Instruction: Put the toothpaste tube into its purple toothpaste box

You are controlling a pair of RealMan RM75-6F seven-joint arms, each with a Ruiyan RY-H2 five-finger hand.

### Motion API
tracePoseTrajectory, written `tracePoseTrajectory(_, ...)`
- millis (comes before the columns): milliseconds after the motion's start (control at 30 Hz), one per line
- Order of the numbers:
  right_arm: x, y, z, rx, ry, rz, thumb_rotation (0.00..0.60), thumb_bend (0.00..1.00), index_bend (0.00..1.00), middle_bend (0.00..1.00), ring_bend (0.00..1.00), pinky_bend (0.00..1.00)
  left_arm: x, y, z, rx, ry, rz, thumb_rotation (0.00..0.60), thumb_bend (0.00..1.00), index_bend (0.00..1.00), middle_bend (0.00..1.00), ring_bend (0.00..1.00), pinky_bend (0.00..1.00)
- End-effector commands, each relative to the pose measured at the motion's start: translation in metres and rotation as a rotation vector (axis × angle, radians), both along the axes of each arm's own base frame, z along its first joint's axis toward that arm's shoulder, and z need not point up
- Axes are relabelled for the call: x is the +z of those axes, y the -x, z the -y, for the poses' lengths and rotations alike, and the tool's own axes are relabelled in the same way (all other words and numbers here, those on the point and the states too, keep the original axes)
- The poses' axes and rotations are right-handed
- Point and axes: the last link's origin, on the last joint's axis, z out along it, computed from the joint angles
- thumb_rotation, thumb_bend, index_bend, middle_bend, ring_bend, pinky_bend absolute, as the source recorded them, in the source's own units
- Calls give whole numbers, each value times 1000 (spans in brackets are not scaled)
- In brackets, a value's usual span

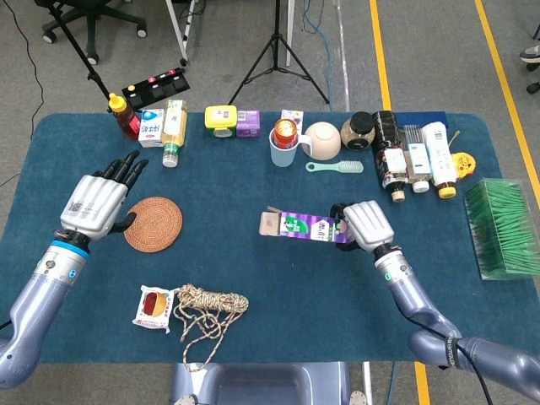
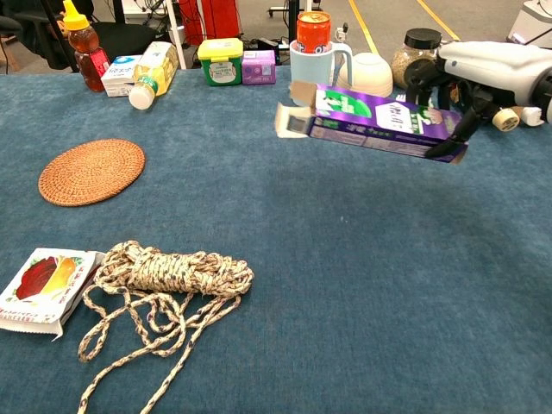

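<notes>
From the head view the right hand (image 1: 364, 226) grasped the long purple cardboard toothpaste box (image 1: 305, 228) right of the round woven coaster (image 1: 153, 224), the left hand (image 1: 94, 202) spread empty beside it, lettering unreadable, while the chest view showed the box (image 2: 379, 122) lifted, flap open, toothpaste tube unseen.

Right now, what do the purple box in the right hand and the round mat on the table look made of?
Purple box: thin printed cardboard, slightly glossy; its open end flaps show plain brown inside. Round mat: apparently woven rattan or straw, matte, with visible concentric coils. The right robot hand holds the box.
</notes>
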Motion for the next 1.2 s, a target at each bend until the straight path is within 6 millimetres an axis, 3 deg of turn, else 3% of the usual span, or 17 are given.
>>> tracePoseTrajectory(33,-3,25,15,-44,26,-101,600,323,487,576,551,664,2,7,1,8,6,-5,600,306,1,0,106,398)
tracePoseTrajectory(400,-14,59,24,-122,24,-140,600,318,462,554,523,645,8,16,1,11,1,-10,600,305,1,0,106,398)
tracePoseTrajectory(467,-14,63,25,-144,9,-148,600,269,373,477,445,602,8,17,1,12,1,-8,600,305,1,0,106,398)
tracePoseTrajectory(567,-11,63,26,-171,14,-137,600,110,204,303,285,505,7,17,0,16,5,-2,600,306,1,0,106,398)
tracePoseTrajectory(800,1,57,22,-199,8,-142,600,29,124,147,120,326,9,19,3,13,1,15,600,305,1,0,106,398)
tracePoseTrajectory(900,12,50,15,-193,4,-94,600,28,122,141,108,308,12,26,9,22,0,37,600,303,1,0,103,378)
tracePoseTrajectory(1200,72,49,-28,-75,66,41,600,0,123,141,102,284,25,78,48,65,-66,134,600,184,0,0,3,226)
